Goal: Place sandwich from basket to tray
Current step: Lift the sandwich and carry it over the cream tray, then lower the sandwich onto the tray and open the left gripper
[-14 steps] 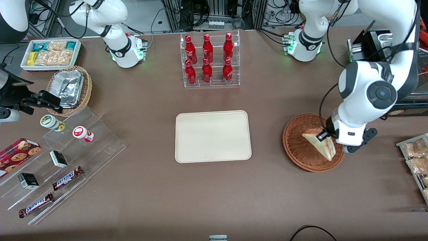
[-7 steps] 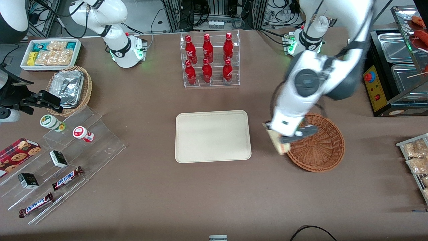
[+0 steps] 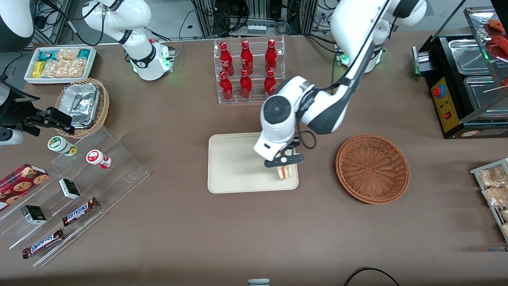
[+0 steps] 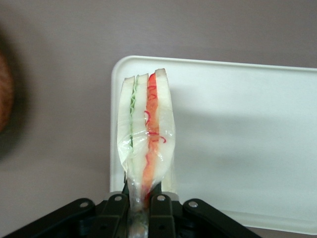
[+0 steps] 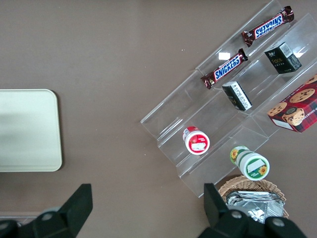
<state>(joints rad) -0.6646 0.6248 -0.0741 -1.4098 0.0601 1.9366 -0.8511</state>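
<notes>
Gripper [image 3: 284, 166] clamped on sandwich [image 3: 286, 171], hanging over tray [image 3: 234, 167] at the edge nearest basket [image 3: 372, 168]; height above the tray hard to judge from the front.

From the left wrist: sandwich [image 4: 146, 134] pinched at one end, long axis pointing straight out, overlapping the tray [image 4: 237, 148] rim, so probably a lowering next.

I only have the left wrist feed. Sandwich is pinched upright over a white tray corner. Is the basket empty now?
Observer: Yes, the basket holds nothing in the front view.
Operator: Where on the tray is the hand?
Observer: The hand holds the sandwich over the tray at the corner nearest the basket and the front camera.
Operator: Anything else on the tray?
Observer: No, only the sandwich is over it.
</notes>
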